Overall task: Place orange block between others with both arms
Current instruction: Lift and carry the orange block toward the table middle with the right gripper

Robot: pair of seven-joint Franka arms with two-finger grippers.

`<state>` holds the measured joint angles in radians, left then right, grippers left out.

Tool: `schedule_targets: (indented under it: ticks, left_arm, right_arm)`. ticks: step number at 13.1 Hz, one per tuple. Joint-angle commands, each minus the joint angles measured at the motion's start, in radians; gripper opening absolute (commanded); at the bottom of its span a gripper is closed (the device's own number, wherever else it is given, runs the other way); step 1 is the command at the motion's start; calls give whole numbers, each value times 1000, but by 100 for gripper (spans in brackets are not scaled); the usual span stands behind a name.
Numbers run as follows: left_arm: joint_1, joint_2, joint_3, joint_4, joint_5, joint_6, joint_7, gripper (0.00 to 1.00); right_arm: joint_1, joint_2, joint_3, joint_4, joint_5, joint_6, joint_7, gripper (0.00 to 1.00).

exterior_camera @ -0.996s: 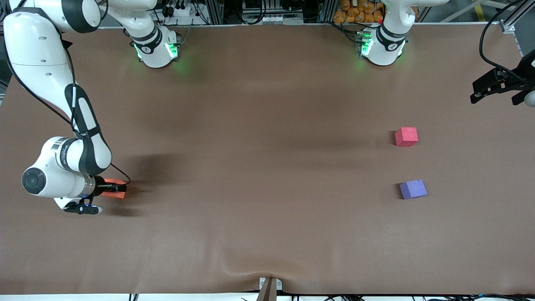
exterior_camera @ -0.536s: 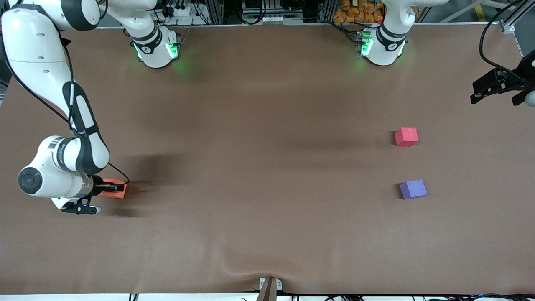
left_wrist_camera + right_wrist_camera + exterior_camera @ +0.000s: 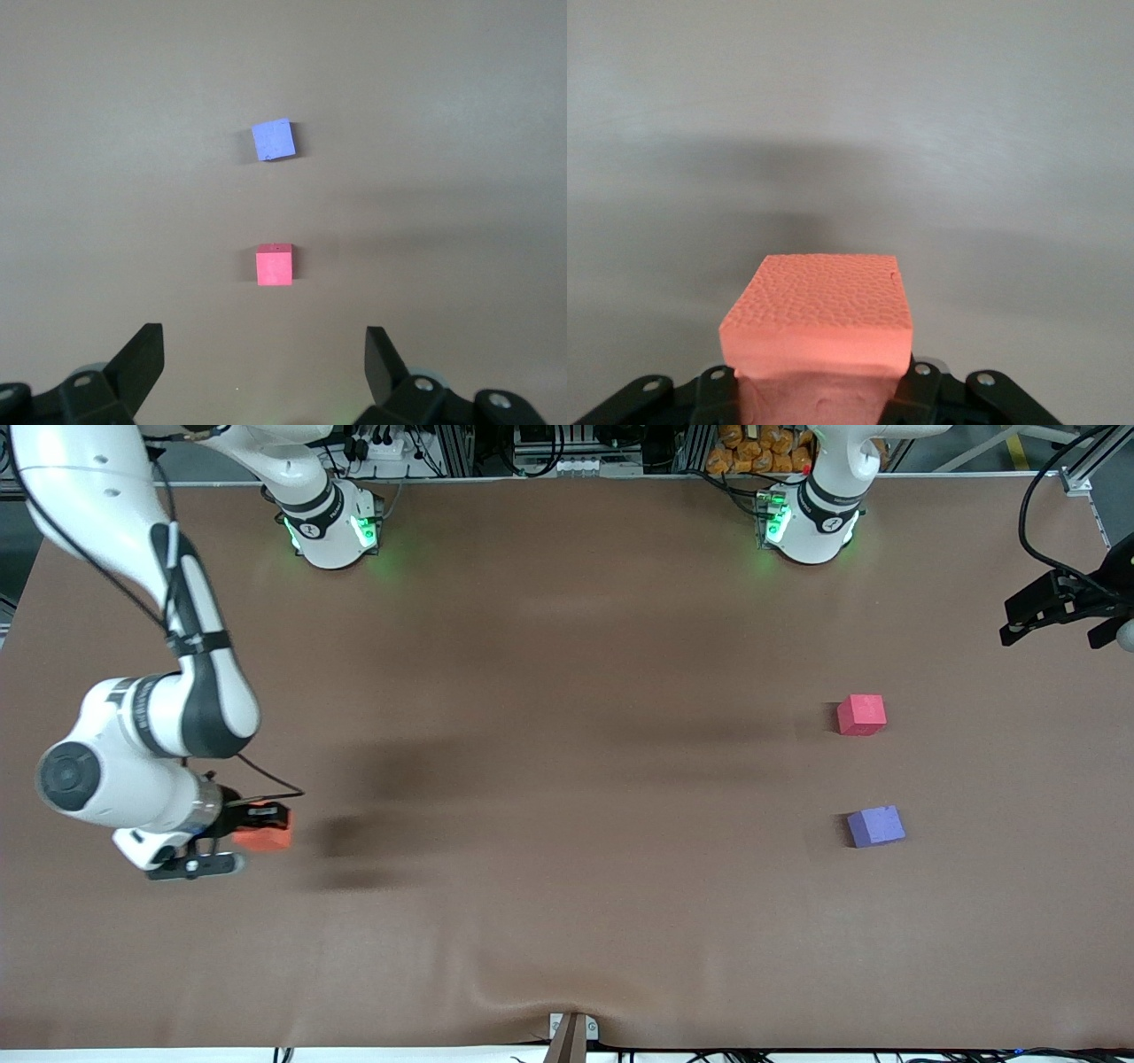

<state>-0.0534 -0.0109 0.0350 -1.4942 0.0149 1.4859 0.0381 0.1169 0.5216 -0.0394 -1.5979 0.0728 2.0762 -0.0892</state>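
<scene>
Brown matte counter [image 3: 567, 779], slightly rumpled at the edge nearest the front camera; racks and cabling run along the base edge.

Right gripper [image 3: 257, 825] is at the right arm's end of the counter, fingers clamped on the orange block [image 3: 264, 828]. The block appears lifted clear of the counter: its shadow falls apart from it, toward the middle. In the right wrist view the orange block [image 3: 818, 319] sits squeezed between the right gripper's [image 3: 819, 390] finger mounts, its foam pinched in at the held end, its top face showing, bare counter under it.

Left gripper [image 3: 1054, 615] hangs at the left arm's end of the counter, near the edge, waiting. Fingers [image 3: 142, 359] spread wide, holding nothing. The left wrist view looks between them down on the other two blocks.

Red-pink block [image 3: 861, 714] and purple-blue block [image 3: 875, 825] sit on the counter toward the left arm's end, well apart from the orange block. Purple-blue is nearer the front camera, red-pink farther, bare counter between them. Both lie flat; the purple-blue one is turned slightly askew. Neither gripper touches them. From the left wrist: red-pink block [image 3: 274, 265], purple-blue block [image 3: 273, 140].
</scene>
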Motion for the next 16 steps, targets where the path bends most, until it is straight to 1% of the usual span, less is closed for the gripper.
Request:
schedule_targets:
  ticks: [1,5,8,10,12,14,15,16]
  left_arm:
    - [4,3,2,9,2,2,16,100]
    - [4,2,3,11,2,2,17,100]
    - [4,2,3,11,2,5,17,100]
    - [4,2,3,11,2,5,17,100]
    - [4,2,3,11,2,5,17,100]
    - [4,3,3,11,2,5,17,100]
    - [4,3,3,11,2,5,17,100]
    - [4,3,3,11,2,5,17,100]
  right_arm:
    - [79,-8,-8,21,7,-13,9,0]
    - [193,9,-8,75,12,-11,64,0]
    - [301,47,-7,110,12,-11,213,0]
    - [378,99,-7,159,12,-10,316,0]
    - [458,170,-7,235,18,2,434,0]
    - [516,254,-7,343,33,7,531,0]
    - [538,287,-7,383,50,27,560,0]
    - [550,311,-7,400,73,65,568,0]
